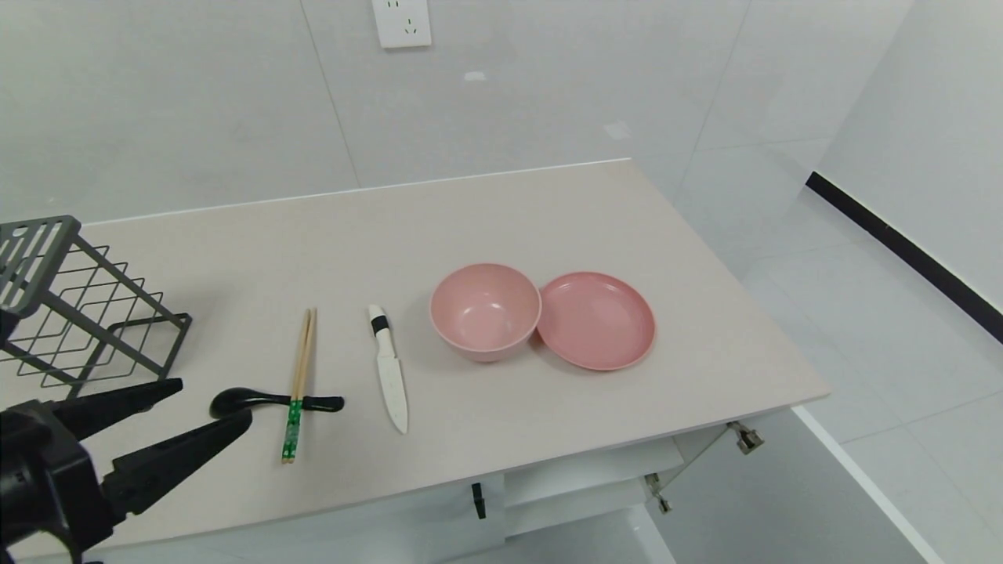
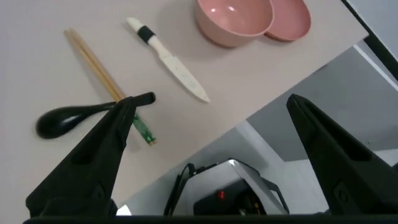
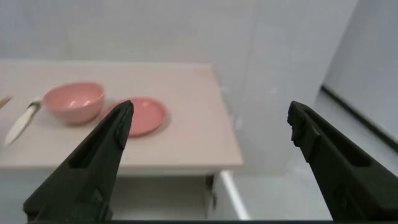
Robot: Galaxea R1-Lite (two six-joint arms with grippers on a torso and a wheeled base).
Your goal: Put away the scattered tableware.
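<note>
The tableware lies on a pale counter. Two wooden chopsticks lie side by side. Their long way runs from the wall to the front edge, and the green ends point to the front. A black spoon lies sideways, so it makes a cross with them. Its round end points left and its thin handle points right. The chopsticks sit on top of the handle.

Just right of them is a white knife. Its handle, with a black band, points to the wall, and the blade tip points to the front edge, leaning a little to the right. Next comes a pink bowl, open side up. A pink plate lies flat on its right and seems to touch it.

A dark wire rack stands at the far left.

The left gripper hangs low by the spoon's round end, jaws apart and holding nothing. The right gripper is well away from the plate, jaws wide apart and holding nothing
</note>
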